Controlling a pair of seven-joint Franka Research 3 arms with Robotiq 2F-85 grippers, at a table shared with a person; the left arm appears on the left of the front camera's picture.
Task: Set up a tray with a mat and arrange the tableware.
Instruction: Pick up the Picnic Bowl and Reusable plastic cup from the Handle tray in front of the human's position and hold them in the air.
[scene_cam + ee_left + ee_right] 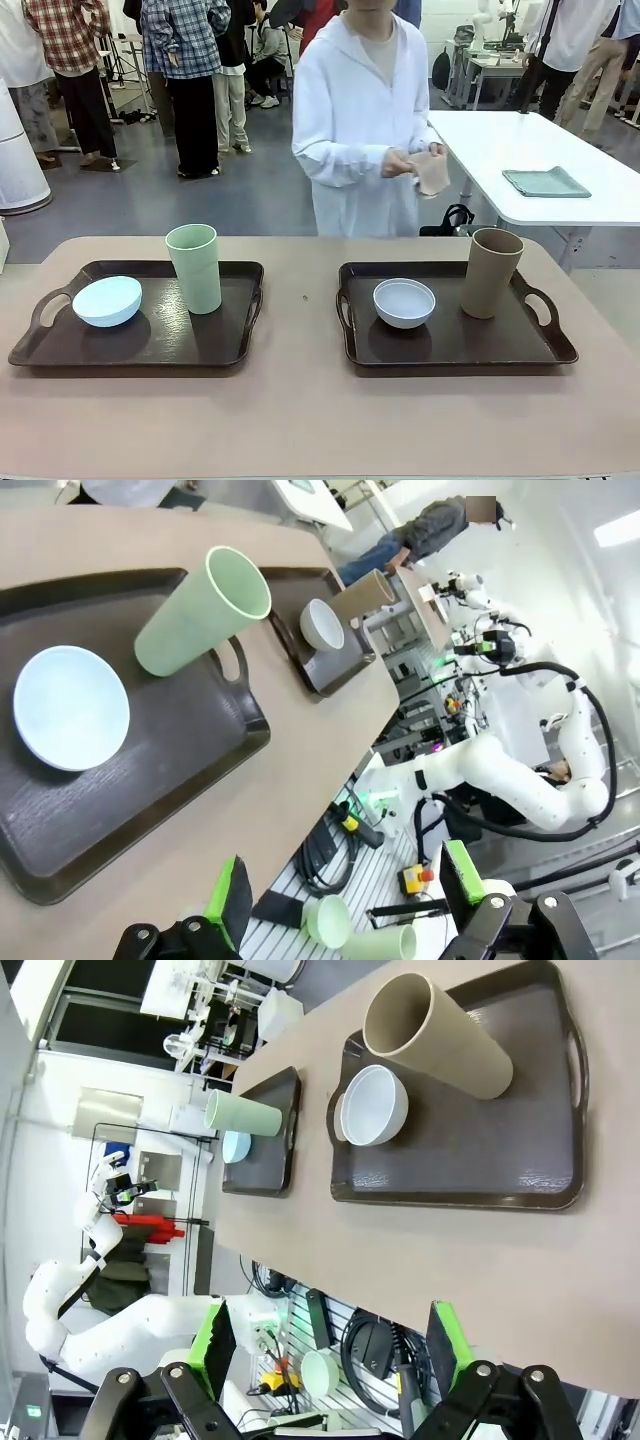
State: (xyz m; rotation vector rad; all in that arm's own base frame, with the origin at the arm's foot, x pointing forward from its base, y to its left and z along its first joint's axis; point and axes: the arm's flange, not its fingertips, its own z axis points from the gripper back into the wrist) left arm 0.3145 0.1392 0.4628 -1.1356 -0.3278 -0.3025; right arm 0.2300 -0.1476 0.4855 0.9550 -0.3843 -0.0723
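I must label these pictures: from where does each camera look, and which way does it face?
Front: fixed between the arms, facing across the table at the person, whose hands show.
Left wrist: above the near edge, facing the left tray; open left gripper at bottom.
Right wrist: above the near edge, facing the right tray; open right gripper at bottom.
Shared: both wrist views see both trays.

I see bystanders [190,70] standing at upper left, and a white table [485,140] at upper right.
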